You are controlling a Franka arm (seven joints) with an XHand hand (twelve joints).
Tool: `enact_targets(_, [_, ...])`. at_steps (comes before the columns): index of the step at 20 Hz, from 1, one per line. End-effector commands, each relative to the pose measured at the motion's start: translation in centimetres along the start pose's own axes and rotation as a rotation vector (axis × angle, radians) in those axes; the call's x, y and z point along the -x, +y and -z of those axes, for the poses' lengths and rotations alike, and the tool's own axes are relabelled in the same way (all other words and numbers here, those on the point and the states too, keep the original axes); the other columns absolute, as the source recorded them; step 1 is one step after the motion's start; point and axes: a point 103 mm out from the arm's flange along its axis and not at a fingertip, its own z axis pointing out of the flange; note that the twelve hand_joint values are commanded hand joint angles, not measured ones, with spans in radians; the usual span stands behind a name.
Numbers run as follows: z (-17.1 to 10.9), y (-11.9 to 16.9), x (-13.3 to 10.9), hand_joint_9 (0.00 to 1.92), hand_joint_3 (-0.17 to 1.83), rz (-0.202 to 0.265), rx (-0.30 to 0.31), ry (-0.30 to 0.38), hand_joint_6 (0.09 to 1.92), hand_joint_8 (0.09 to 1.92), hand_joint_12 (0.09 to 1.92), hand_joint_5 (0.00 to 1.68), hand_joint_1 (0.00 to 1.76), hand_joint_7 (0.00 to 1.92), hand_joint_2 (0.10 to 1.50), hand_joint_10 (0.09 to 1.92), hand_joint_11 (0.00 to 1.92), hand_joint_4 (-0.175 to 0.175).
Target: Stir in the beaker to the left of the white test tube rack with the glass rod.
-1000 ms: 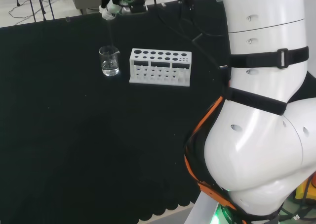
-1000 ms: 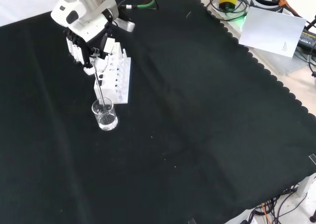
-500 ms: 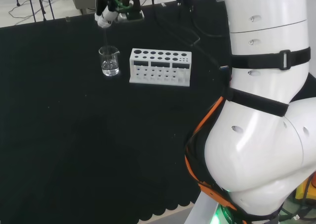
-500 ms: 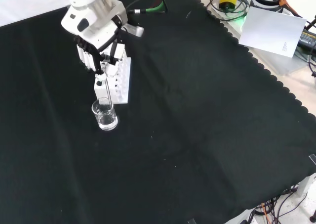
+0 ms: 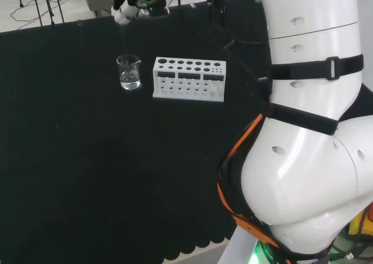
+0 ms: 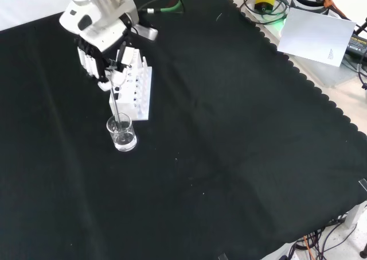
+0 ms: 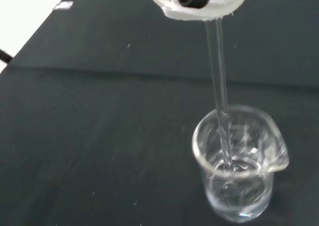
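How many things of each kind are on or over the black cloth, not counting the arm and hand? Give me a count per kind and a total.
Beaker: 1
Rack: 1
Glass rod: 1
Total: 3

At the upper left of the front view, a black-and-white hand (image 6: 105,56) hangs over a white test tube rack (image 6: 135,89), a colourless clear beaker (image 6: 121,132) and clear glass rod (image 6: 114,107) on plain black cloth (image 6: 229,156).
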Motion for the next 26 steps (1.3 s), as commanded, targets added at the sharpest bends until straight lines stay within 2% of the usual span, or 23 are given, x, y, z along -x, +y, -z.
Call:
enact_targets(1, [0.7, -0.3, 1.0, 1.74, 0.07, -0.052, 0.002, -0.014, 0.12, 1.02, 0.80, 1.30, 1.30, 1.17, 1.00, 0.59, 1.18, -0.175])
enact_targets(8, [0.9, -1.1, 1.5, 1.73, 0.06, -0.059, -0.003, 0.003, 0.11, 1.02, 0.80, 1.30, 1.30, 1.17, 1.00, 0.59, 1.18, -0.175])
enact_targets(13, [1.2, -1.5, -0.3, 1.73, 0.06, -0.028, -0.001, 0.000, 0.11, 1.02, 0.80, 1.30, 1.30, 1.17, 1.00, 0.59, 1.18, -0.175])
enact_targets(21, [0.3, -0.1, -3.4, 1.73, 0.06, 0.027, -0.009, 0.011, 0.11, 1.02, 0.80, 1.30, 1.30, 1.17, 1.01, 0.60, 1.19, -0.175])
enact_targets(26, [0.0, 1.8, -3.6, 1.73, 0.06, 0.040, -0.001, 0.022, 0.11, 1.02, 0.79, 1.30, 1.30, 1.17, 1.01, 0.60, 1.19, -0.175])
